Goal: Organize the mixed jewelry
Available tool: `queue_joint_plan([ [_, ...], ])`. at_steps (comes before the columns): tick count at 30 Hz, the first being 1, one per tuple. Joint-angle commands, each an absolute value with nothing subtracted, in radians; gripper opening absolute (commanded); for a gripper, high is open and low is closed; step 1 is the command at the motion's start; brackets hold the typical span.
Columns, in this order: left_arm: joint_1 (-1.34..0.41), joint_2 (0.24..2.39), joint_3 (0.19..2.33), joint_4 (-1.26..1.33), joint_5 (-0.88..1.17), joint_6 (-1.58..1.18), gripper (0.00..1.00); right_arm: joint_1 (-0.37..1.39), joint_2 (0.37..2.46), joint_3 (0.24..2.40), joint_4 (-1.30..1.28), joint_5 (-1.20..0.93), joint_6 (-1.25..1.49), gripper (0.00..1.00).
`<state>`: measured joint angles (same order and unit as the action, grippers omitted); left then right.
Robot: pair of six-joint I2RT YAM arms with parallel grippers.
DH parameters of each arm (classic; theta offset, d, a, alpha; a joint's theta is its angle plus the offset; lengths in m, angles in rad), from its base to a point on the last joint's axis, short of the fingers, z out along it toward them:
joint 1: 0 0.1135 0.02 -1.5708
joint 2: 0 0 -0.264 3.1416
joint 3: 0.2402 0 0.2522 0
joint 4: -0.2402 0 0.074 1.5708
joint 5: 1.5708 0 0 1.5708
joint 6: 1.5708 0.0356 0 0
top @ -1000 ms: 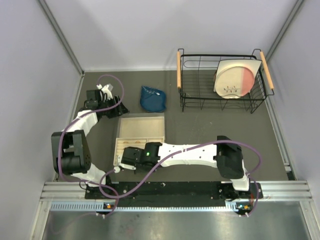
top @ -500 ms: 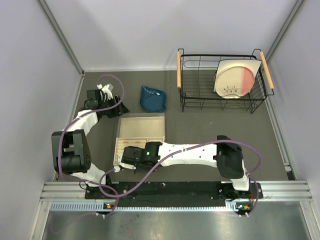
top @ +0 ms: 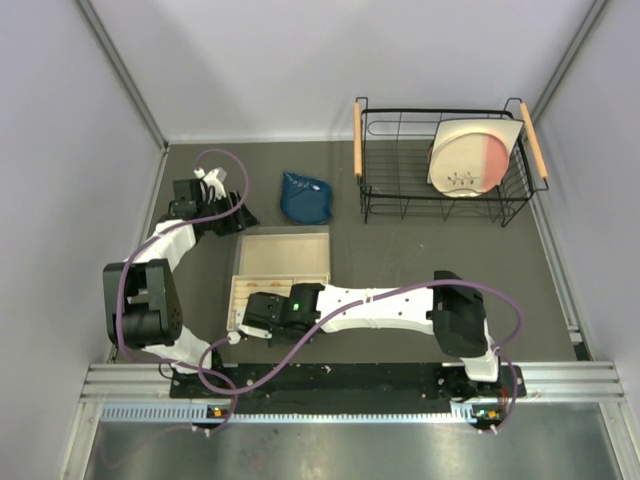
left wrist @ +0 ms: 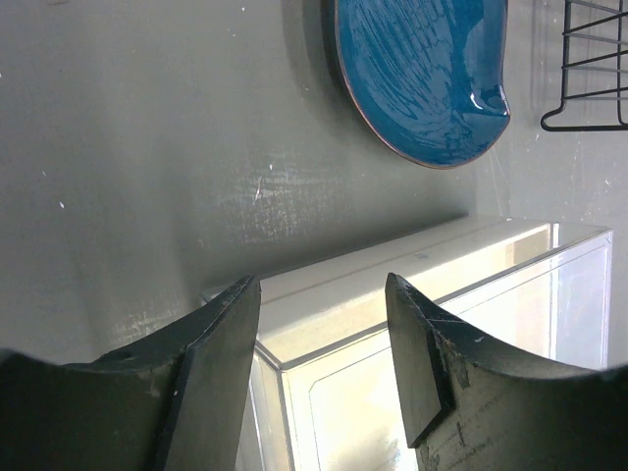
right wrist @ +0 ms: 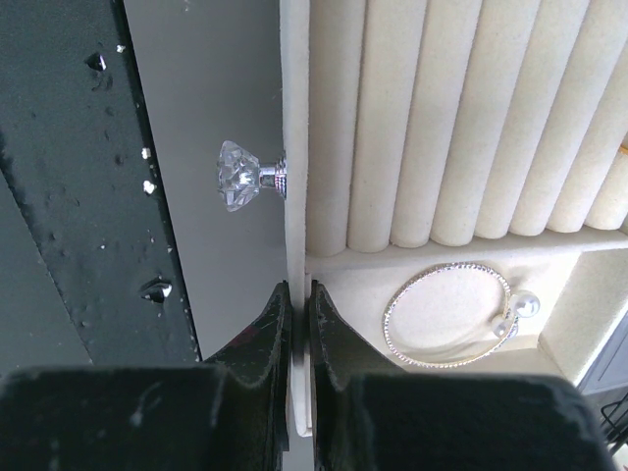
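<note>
A thin silver hoop [right wrist: 449,314] with a pearl lies in a compartment of the pale slotted tray [right wrist: 461,118], below its padded rolls. A gold speck [right wrist: 623,147] shows at the right edge; two gold rings show in the rolls in the top view. My right gripper [right wrist: 297,287] is shut on the tray's front wall [right wrist: 294,147], just below a crystal knob [right wrist: 238,175]. In the top view it [top: 262,315] is at the tray's near edge [top: 245,300]. My left gripper [left wrist: 322,285] is open and empty over the far-left corner of the clear box [left wrist: 422,294]; in the top view it [top: 237,217] is beside that corner.
A blue ceramic dish [top: 305,197] lies behind the box and also shows in the left wrist view [left wrist: 417,74]. A black wire rack [top: 445,160] holding a plate [top: 470,155] stands at the back right. Grey walls enclose the table.
</note>
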<state>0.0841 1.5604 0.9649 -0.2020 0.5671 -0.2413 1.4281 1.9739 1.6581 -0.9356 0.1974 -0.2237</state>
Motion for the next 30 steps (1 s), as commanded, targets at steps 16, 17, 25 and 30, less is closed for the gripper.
queue_joint_plan([
  [16,0.074,1.552,0.980,-0.215,0.577,-0.225,0.60,1.385,1.933,1.683,-0.885,0.258,-0.216,0.00],
  [17,0.074,1.552,0.980,-0.215,0.575,-0.225,0.60,1.384,1.933,1.683,-0.885,0.261,-0.218,0.00],
  [25,0.074,1.557,0.982,-0.215,0.578,-0.225,0.60,1.370,1.922,1.695,-0.887,0.250,-0.213,0.00],
  [30,0.074,1.557,0.979,-0.216,0.580,-0.225,0.60,1.359,1.933,1.698,-0.887,0.218,-0.204,0.00],
])
